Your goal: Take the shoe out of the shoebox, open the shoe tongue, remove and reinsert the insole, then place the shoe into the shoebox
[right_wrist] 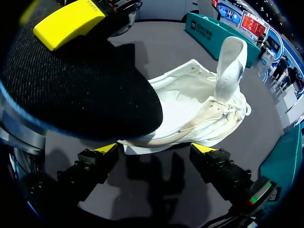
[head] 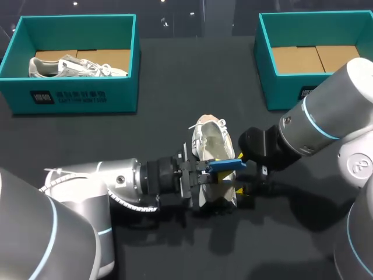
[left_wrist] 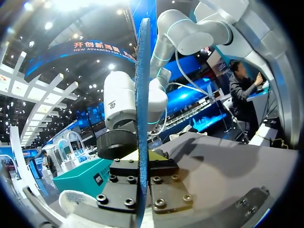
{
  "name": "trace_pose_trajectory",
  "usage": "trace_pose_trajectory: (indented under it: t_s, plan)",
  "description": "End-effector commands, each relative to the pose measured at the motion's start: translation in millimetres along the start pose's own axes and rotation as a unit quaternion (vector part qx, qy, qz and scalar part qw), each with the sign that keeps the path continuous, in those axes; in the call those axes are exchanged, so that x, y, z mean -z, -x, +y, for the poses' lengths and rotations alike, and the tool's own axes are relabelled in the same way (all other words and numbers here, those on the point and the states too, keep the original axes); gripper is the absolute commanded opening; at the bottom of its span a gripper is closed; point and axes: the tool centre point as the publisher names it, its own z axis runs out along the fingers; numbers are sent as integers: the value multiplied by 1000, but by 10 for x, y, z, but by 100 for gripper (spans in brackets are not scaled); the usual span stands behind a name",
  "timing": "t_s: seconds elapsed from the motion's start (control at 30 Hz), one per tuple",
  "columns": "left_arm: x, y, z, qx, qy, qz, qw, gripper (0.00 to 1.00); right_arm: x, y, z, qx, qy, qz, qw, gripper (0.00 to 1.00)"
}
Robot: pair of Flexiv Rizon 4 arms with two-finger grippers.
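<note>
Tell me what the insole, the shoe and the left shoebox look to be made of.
The insole looks like foam under a fabric face: grainy matt black top, blue edge. The shoe seems white fabric or soft synthetic, matt, creased and slumping. The left shoebox looks cardboard: matt teal walls, plain brown flaps inside.

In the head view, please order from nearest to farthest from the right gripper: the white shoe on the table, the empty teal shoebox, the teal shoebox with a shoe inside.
1. White shoe, just beside the right gripper, mid-table.
2. Empty teal shoebox, at the far right.
3. Teal shoebox holding a shoe, at the far left.
</note>
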Motion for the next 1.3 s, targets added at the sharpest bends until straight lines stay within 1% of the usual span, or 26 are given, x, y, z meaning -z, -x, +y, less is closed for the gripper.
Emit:
trace_pose_trajectory:
  t_s: [0.03,0.4,0.63,1.3]
  plan:
    - [58,-6,3,-5,-6,9,1000,0,5,-13,-8,0,1,-1,1000,100]
    - [83,28,114,-19,-18,28,999,0,5,-13,-8,0,1,-1,1000,100]
    - [82,29,170,-34,-25,49,998,0,5,-13,-8,0,1,-1,1000,100]
    - [110,58,363,-69,-9,70,995,0,5,-13,-8,0,1,-1,1000,100]
